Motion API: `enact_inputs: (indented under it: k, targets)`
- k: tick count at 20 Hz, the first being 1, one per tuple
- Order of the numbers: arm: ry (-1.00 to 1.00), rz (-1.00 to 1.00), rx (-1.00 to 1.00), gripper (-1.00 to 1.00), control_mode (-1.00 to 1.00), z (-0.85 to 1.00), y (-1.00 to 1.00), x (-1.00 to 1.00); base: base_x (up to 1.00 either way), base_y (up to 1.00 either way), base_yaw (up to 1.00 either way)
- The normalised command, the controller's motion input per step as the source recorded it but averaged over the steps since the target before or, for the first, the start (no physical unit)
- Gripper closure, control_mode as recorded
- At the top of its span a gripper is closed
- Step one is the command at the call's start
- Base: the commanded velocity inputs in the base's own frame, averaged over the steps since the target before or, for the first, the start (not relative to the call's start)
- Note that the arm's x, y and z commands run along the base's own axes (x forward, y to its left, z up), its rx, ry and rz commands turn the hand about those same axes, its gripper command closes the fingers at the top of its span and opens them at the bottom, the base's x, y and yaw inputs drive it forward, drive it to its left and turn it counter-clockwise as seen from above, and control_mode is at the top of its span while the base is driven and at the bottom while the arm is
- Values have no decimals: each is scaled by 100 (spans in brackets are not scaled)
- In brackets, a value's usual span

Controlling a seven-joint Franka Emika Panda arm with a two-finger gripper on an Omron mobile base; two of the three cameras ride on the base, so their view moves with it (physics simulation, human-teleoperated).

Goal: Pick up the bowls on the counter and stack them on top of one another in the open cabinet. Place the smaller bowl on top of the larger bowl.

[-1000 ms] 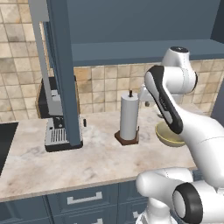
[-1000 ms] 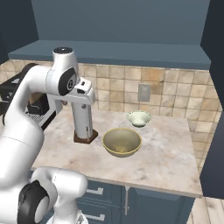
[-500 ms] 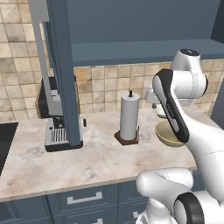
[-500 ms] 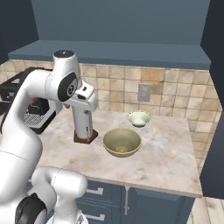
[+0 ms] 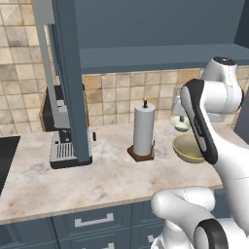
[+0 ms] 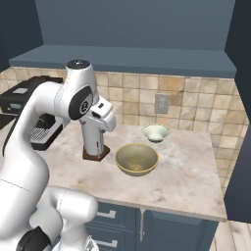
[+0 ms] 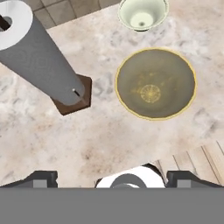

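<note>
Beige marbled counter (image 6: pixel 186 171), far right corner: wide tan-yellow bowl (image 7: pixel 155 83) and small pale greenish-white bowl (image 7: pixel 142 13) unlifted; gripper (image 7: pixel 111 179) spread open above, empty; next, probably descent onto tan rim.

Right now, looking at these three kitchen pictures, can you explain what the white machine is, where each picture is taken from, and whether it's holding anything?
The white machine is a jointed robot arm on a drivable base, in a rendered kitchen. Two pictures come from cameras behind it, to its left and right. The third looks down from its hand; the dark tips at the bottom belong to its end effector, open and holding nothing. On the beige marbled stone counter sit a wide tan-yellow bowl, a small pale greenish-white bowl behind it, a paper towel roll on a brown stand and a coffee machine. Above is the open dark blue-grey cabinet.
</note>
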Motion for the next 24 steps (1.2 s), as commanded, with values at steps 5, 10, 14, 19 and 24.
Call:
enact_inputs:
  k: [5, 10, 14, 19, 24]
  targets:
    - [0, -10, 3, -100, -100, 0, -30, -16, 0, 0, 0]
    - [0, -10, 4, -100, -100, -4, -30, -15, 0, 0, 0]
    - [0, -10, 2, -100, -100, -3, -27, -13, 0, 0, 0]
    - [0, -8, 2, -100, -100, -3, -24, -11, 0, 0, 0]
    - [0, -9, 2, -100, -100, -4, -25, -11, 0, 0, 0]
